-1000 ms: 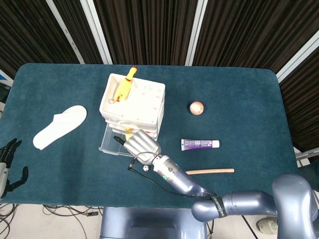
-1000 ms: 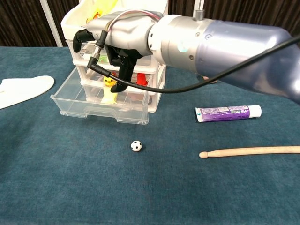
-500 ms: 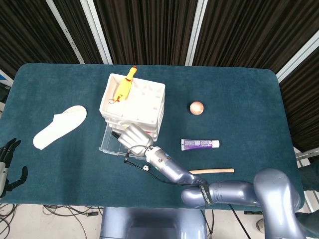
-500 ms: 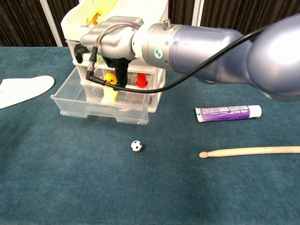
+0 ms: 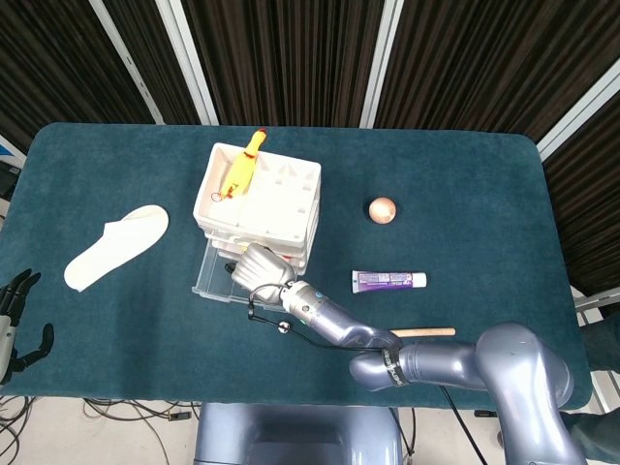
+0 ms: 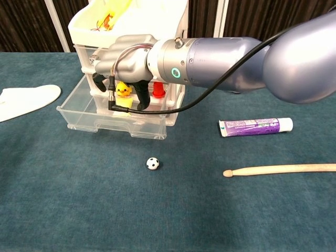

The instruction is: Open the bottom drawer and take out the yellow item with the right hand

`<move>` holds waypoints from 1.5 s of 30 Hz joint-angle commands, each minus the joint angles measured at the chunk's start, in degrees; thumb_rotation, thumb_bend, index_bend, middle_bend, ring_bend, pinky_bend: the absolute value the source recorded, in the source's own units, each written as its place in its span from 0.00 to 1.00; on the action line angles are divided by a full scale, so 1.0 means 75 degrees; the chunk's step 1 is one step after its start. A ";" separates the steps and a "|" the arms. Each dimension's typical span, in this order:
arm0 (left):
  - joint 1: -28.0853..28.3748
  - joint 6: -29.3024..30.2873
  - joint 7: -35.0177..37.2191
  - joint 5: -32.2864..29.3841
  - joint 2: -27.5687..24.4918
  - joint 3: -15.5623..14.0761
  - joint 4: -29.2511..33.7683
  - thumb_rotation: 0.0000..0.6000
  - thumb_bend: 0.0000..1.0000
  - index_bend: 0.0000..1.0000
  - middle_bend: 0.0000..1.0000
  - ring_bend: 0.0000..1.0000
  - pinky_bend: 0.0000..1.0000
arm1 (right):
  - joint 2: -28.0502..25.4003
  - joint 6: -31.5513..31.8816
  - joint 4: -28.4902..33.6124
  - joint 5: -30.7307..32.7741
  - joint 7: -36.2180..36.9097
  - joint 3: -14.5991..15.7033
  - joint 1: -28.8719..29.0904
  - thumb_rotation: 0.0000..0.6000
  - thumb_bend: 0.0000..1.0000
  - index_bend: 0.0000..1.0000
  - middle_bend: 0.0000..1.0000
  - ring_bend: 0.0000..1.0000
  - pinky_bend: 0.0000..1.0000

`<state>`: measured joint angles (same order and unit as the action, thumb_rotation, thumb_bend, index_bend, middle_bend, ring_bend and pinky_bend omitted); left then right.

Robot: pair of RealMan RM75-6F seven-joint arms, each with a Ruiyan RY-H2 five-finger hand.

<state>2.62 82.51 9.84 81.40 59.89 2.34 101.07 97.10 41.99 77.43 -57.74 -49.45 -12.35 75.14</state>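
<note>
fingers [image 6: 140, 98] of the right hand [image 6: 123, 65] hang curled down into the pulled-out bottom drawer [image 6: 113, 119], arched around the yellow item [image 6: 123, 90]; whether they actually clamp it, i cannot tell. the yellow item sits in the drawer beside a red piece [image 6: 159, 89]. left hand [image 5: 17, 315] rests at the table edge [image 5: 116, 373], fingers apart, holding nothing. a small ball [image 6: 152, 164] lies in front of the drawer.

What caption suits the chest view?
Right hand reaching into the open bottom drawer toward a yellow duck.
</note>
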 commanded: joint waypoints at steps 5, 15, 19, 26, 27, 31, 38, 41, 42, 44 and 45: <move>0.0003 -0.0002 -0.0013 -0.0009 0.0002 0.0005 0.0001 1.00 0.51 0.01 0.00 0.00 0.00 | 0.0065 -0.0119 -0.0260 -0.0049 0.0032 0.0176 0.0144 1.00 0.26 0.29 1.00 1.00 1.00; -0.0005 0.0025 -0.0025 0.0001 0.0017 0.0009 -0.0007 1.00 0.51 0.01 0.00 0.00 0.00 | 0.0230 -0.0213 -0.0551 -0.0117 -0.0013 0.0367 0.0320 1.00 0.26 0.29 1.00 1.00 1.00; -0.0003 0.0017 -0.0029 -0.0003 0.0015 0.0008 -0.0005 1.00 0.51 0.01 0.00 0.00 0.00 | 0.0284 -0.0276 -0.0671 -0.0071 -0.0085 0.0454 0.0392 1.00 0.27 0.31 1.00 1.00 1.00; -0.0006 0.0022 -0.0032 0.0000 0.0013 0.0006 0.0001 1.00 0.51 0.01 0.00 0.00 0.00 | 0.0390 -0.0300 -0.0802 0.0009 -0.0057 0.0482 0.0469 1.00 0.29 0.34 1.00 1.00 1.00; -0.0005 0.0017 -0.0031 -0.0001 0.0011 0.0005 0.0003 1.00 0.51 0.01 0.00 0.00 0.00 | 0.0402 -0.0316 -0.0820 0.0017 -0.0056 0.0492 0.0484 1.00 0.29 0.35 1.00 1.00 1.00; 0.0000 -0.0002 -0.0028 -0.0006 0.0006 0.0001 0.0002 1.00 0.51 0.01 0.00 0.00 0.00 | 0.0443 -0.0336 -0.0897 0.0038 -0.0069 0.0523 0.0539 1.00 0.29 0.35 1.00 1.00 1.00; 0.0005 -0.0029 -0.0032 -0.0026 -0.0011 -0.0002 0.0018 1.00 0.51 0.02 0.00 0.00 0.00 | 0.0488 -0.0350 -0.0999 0.0076 -0.0119 0.0571 0.0614 1.00 0.29 0.37 1.00 1.00 1.00; 0.0007 -0.0042 -0.0038 -0.0039 -0.0018 -0.0004 0.0025 1.00 0.51 0.02 0.00 0.00 0.00 | 0.0506 -0.0349 -0.1021 0.0088 -0.0130 0.0592 0.0632 1.00 0.29 0.39 1.00 1.00 1.00; 0.0007 -0.0044 -0.0037 -0.0039 -0.0022 -0.0004 0.0030 1.00 0.51 0.02 0.00 0.00 0.00 | 0.0512 -0.0361 -0.1031 0.0115 -0.0141 0.0603 0.0639 1.00 0.29 0.40 1.00 1.00 1.00; 0.0007 -0.0042 -0.0033 -0.0038 -0.0024 -0.0003 0.0030 1.00 0.51 0.02 0.00 0.00 0.00 | 0.0521 -0.0377 -0.1047 0.0164 -0.0179 0.0624 0.0660 1.00 0.29 0.40 1.00 1.00 1.00; 0.0006 -0.0041 -0.0031 -0.0039 -0.0025 -0.0003 0.0031 1.00 0.51 0.02 0.00 0.00 0.00 | 0.0525 -0.0378 -0.1049 0.0175 -0.0184 0.0629 0.0665 1.00 0.29 0.41 1.00 1.00 1.00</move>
<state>2.67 82.21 9.60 81.11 59.69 2.32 101.31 101.02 39.17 69.58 -56.44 -50.81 -7.66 80.11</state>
